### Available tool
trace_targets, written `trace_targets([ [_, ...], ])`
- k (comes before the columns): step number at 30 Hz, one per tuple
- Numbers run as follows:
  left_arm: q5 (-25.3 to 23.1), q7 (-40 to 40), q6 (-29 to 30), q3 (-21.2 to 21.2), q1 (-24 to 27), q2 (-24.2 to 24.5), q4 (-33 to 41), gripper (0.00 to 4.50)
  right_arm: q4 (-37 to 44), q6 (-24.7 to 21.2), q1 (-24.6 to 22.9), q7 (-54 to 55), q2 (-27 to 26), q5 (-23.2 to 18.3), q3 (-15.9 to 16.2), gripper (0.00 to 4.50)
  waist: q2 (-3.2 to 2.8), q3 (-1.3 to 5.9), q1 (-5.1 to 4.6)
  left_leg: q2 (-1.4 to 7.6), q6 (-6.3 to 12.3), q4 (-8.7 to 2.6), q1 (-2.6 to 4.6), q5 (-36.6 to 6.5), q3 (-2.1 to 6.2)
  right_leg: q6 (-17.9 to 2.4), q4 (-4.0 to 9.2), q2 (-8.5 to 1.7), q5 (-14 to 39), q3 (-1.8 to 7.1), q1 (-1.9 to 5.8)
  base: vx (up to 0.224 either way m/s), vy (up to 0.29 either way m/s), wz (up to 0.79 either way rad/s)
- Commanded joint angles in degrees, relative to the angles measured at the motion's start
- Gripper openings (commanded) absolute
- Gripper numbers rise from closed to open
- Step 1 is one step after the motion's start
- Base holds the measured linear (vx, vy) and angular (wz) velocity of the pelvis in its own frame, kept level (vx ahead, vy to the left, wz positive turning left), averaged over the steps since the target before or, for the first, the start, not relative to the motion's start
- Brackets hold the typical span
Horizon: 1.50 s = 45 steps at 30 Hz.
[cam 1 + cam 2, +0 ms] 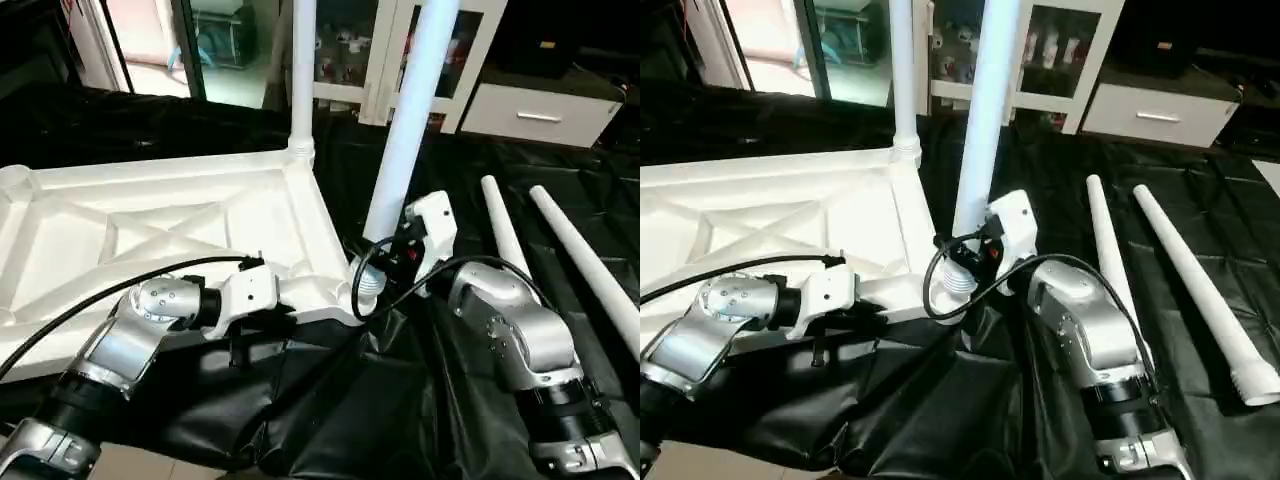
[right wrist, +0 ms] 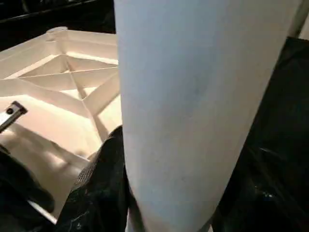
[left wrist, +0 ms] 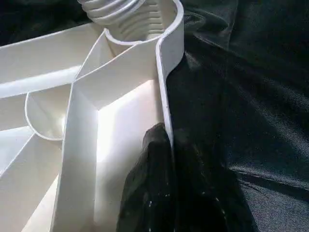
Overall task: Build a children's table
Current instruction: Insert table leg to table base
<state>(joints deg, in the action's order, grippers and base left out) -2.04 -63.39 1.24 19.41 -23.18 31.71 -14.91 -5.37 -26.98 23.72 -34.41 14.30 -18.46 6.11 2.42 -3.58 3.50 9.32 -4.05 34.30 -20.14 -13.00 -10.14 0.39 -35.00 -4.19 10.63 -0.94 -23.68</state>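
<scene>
Item 1, tabletop (image 1: pixel 150 225): white plastic, underside up w/ X-ribs showing, lies left-centre of head view on black sheet (image 1: pixel 330 400).

Item 2, fitted leg (image 1: pixel 302 70): upright in far corner socket, top centre of frame.

Item 3, held leg (image 1: pixel 410 120): tall white tube, slightly tilted, its ribbed end (image 3: pixel 120 12) at the near-right corner socket (image 1: pixel 345 300). Centre of frame.

Item 4, two loose legs (image 1: pixel 575 260): lying side by side on the sheet, right of frame, well apart from the top.

Item 5, left gripper (image 3: pixel 166 159): lower left; fingers pinched narrow on the top's rim (image 3: pixel 164 87), one each side of the wall, near the corner socket.

Item 6, right gripper (image 2: pixel 169 203): lower centre-right; fingers (image 2: pixel 104 188) mid-wide, clasped round the held leg low on its shaft.

Surroundings: white cabinets w/ glass doors (image 1: pixel 400 50) and white drawer unit (image 1: pixel 540 110) along top edge. Black cable (image 1: pixel 365 290) loops in front of the socket corner; the right gripper's white housing (image 1: pixel 430 235) and held leg block part of the sheet behind.
</scene>
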Motion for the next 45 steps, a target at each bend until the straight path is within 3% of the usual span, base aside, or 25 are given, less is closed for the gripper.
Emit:
trace_targets([
  [1,-2.34,-0.42,0.2,3.28,1.4,-0.42,-2.53,0.02,-0.66,-2.22,0.25,-0.97,-0.01,-1.51,0.08,1.86,0.13,1.22,-0.78,3.48,-0.22,-5.88,0.15,-15.12,1.12,-8.25,5.01,-3.49,21.39,2.49,1.17,0.0,0.0,0.0],
  [5,-1.61,-0.3,0.98,2.66,1.48,-0.79,-1.69,0.02,2.08,-5.24,0.64,-2.21,0.73,-2.62,0.57,1.86,0.2,0.99,-0.82,3.56,-0.47,-6.05,0.34,-17.07,1.29,-6.56,5.59,-3.65,26.66,2.63,0.77,0.0,0.0,0.0],
  [7,-1.58,-0.28,1.11,2.63,1.72,-0.76,-1.32,0.02,2.84,-5.88,0.32,-2.53,1.15,-2.72,0.83,1.86,0.53,0.92,-0.82,3.61,-0.27,-6.12,0.22,-16.74,1.36,-5.92,5.68,-3.77,27.86,2.68,0.74,0.0,0.0,0.0],
  [13,-1.23,-0.34,1.55,2.18,2.13,-0.64,-0.64,0.02,3.72,-7.12,-0.41,-3.81,3.3,-1.41,2.22,1.86,0.94,0.88,-0.78,3.7,0.11,-6.09,0.09,-13.78,1.1,-6.45,5.48,-3.65,24.48,2.66,0.65,0.0,0.0,0.0],
  [16,-1.39,-0.4,1.65,2.11,2.23,-0.57,-0.49,0.02,3.93,-7.82,-0.4,-3.63,3.5,-1.22,2.27,1.86,0.85,0.75,-0.82,3.69,0.03,-6.16,-0.11,-13.16,1.06,-6.9,5.32,-3.63,23.17,2.6,0.75,0.0,0.0,0.0],
  [20,-1.52,-0.5,1.79,2.07,2.27,-0.48,-0.31,0.02,3.48,-7.8,-0.08,-3.74,3.48,-1.0,2.28,1.86,0.86,0.63,-0.86,3.72,-0.2,-6.27,-0.11,-14.44,1.14,-6.45,5.54,-3.81,25.33,2.66,0.68,0.0,0.0,0.0],
  [21,-1.52,-0.57,1.87,2.06,2.22,-0.55,-0.28,0.02,2.42,-7.5,0.37,-3.81,3.03,-0.88,2.32,1.86,0.32,0.64,-0.78,3.72,-0.49,-6.32,-0.05,-14.91,1.24,-6.34,5.58,-3.88,25.92,2.71,0.62,0.0,0.0,0.0],
  [22,-1.52,-0.57,1.88,2.06,2.22,-0.56,-0.28,0.02,2.36,-7.49,0.39,-3.81,3.0,-0.87,2.32,1.86,0.32,0.64,-0.78,3.72,-0.49,-6.32,-0.05,-14.91,1.24,-6.34,5.58,-3.88,25.92,2.71,0.62,0.0,0.0,0.0],
  [23,-1.52,-0.63,1.89,2.09,2.2,-0.58,-0.27,0.02,1.77,-7.44,0.58,-3.77,2.6,-0.94,2.32,1.86,0.69,0.57,-0.9,3.68,-0.57,-6.31,-0.07,-15.76,1.23,-6.07,5.76,-3.87,27.3,2.72,0.56,0.0,0.0,0.0],
  [24,-1.57,-0.71,1.9,2.14,2.13,-0.58,-0.3,0.02,1.08,-7.38,0.79,-3.65,2.18,-1.04,2.38,1.86,0.45,0.57,-0.94,3.69,-0.66,-6.31,0.02,-16.02,1.24,-6.03,5.88,-3.91,27.79,2.77,0.47,0.0,0.0,0.0],
  [27,-1.71,-0.83,1.96,2.22,2.11,-0.52,-0.23,0.02,0.11,-7.55,0.82,-3.59,1.38,-1.48,2.38,1.86,0.51,0.49,-0.99,3.69,-0.69,-6.38,-0.04,-16.44,1.3,-5.57,6.06,-3.93,29.14,2.83,0.43,0.0,0.0,0.0],
  [34,-2.04,-0.73,1.84,2.2,2.11,-0.24,-0.31,0.02,-1.72,-5.4,-0.68,-3.21,0.61,-1.45,1.48,1.86,0.43,0.46,-1.11,3.8,-0.89,-6.61,-0.06,-17.36,1.48,-5.16,6.22,-3.99,30.53,2.78,0.34,0.0,0.0,0.0],
  [38,-2.09,-0.55,2.19,1.89,2.23,-0.18,-0.23,0.02,-1.82,-2.77,-3.32,-2.97,-0.56,-2.81,-1.08,1.86,0.5,0.44,-1.11,3.87,-0.72,-6.68,-0.07,-17.43,1.46,-5.12,6.28,-4.06,30.26,2.82,0.24,0.0,0.0,0.0],
  [39,-2.1,-0.49,2.29,1.84,2.23,-0.2,-0.22,0.02,-1.93,-2.2,-3.71,-3.03,-0.78,-2.96,-1.48,1.86,0.48,0.52,-1.03,3.88,-0.62,-6.65,0.07,-17.23,1.39,-5.31,6.29,-4.04,29.48,2.85,0.18,0.0,0.0,0.0],
  [40,-2.06,-0.34,2.41,1.75,2.29,-0.23,-0.17,0.02,-1.93,-1.47,-4.23,-3.15,-1.11,-3.26,-1.93,1.86,0.88,0.52,-1.06,3.87,-0.33,-6.7,-0.13,-16.23,1.33,-5.67,6.17,-3.95,27.86,2.77,0.4,0.0,0.0,0.0],
  [45,-1.95,-0.12,2.82,1.53,2.27,-0.25,0.03,0.02,-2.06,3.66,-7.64,-3.81,-2.99,-4.83,-3.92,1.86,0.52,0.54,-0.79,3.9,0.58,-6.73,-0.11,-13.4,0.94,-7.27,5.91,-3.9,23.18,2.68,0.67,0.0,0.0,0.0],
])
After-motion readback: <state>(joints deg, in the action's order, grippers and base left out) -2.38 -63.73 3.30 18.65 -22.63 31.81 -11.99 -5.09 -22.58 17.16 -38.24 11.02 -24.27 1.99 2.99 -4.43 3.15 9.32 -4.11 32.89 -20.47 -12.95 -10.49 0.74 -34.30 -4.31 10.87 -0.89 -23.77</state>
